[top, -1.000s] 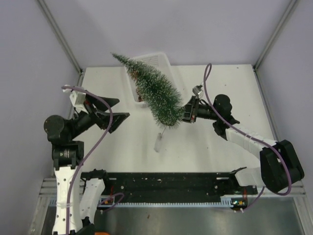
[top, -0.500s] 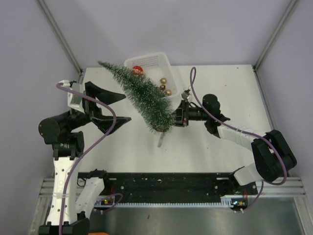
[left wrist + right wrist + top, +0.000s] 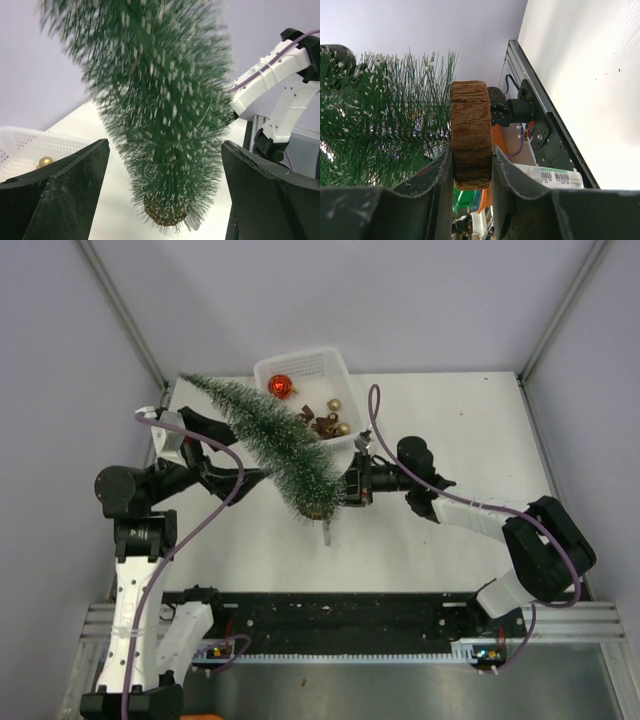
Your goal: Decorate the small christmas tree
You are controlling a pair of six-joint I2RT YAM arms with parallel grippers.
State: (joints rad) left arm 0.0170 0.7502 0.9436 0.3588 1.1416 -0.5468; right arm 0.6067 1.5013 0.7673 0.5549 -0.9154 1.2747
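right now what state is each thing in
christmas tree, tilted, tip toward the far left, held by its wooden base
right arm, jaws shut on the wooden base
left arm, jaws open, one on each side of the tree, not touching it
basket, upright at the far edge, baubles inside
red bauble, loose in the basket
gold baubles, loose in the basket
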